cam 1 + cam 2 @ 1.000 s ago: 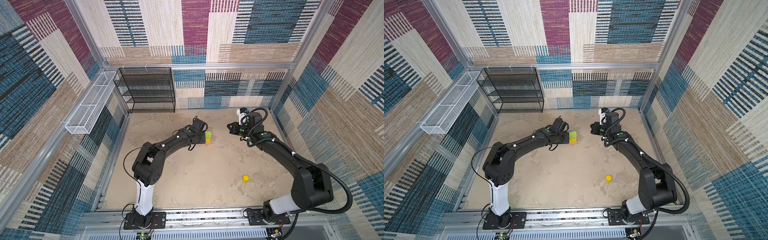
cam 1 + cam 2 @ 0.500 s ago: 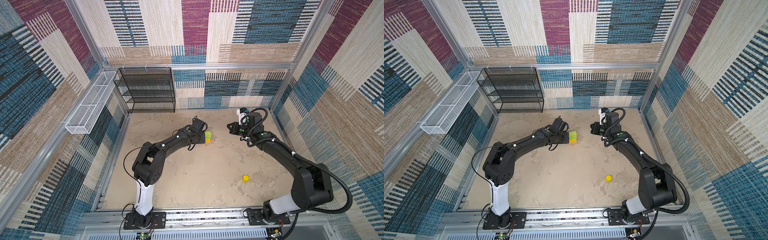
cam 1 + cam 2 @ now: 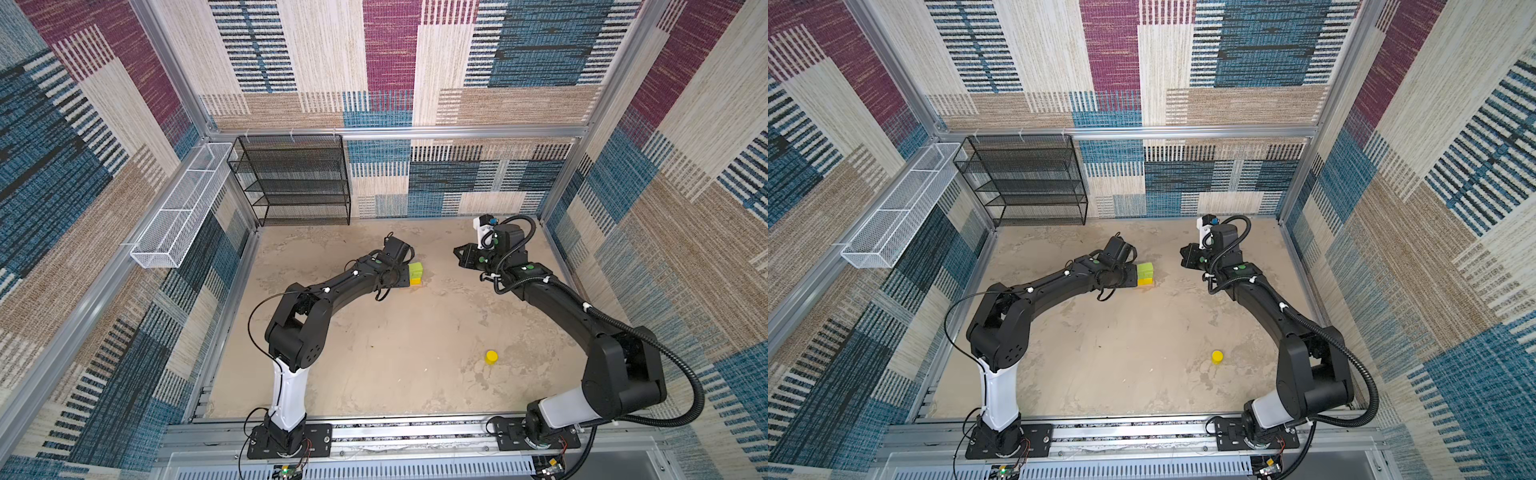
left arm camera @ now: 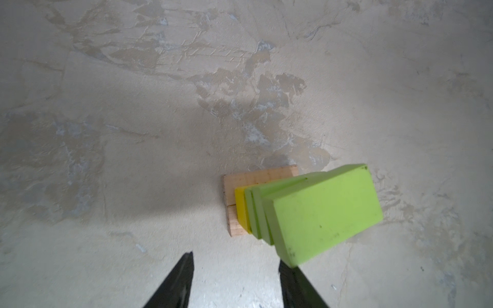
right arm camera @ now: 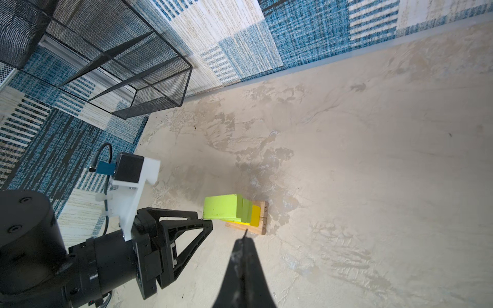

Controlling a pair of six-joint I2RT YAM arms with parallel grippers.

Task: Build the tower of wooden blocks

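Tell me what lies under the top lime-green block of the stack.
Under the top lime-green block show the edges of more lime-green pieces, then a yellow block, then tan bars on the floor. How many yellow blocks there are is covered.

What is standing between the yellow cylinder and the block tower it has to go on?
Nothing visible. The stretch of table between the yellow cylinder and the wood block tower is bare in both top views. The open left gripper sits close beside the tower, on the side away from the cylinder, off that path.
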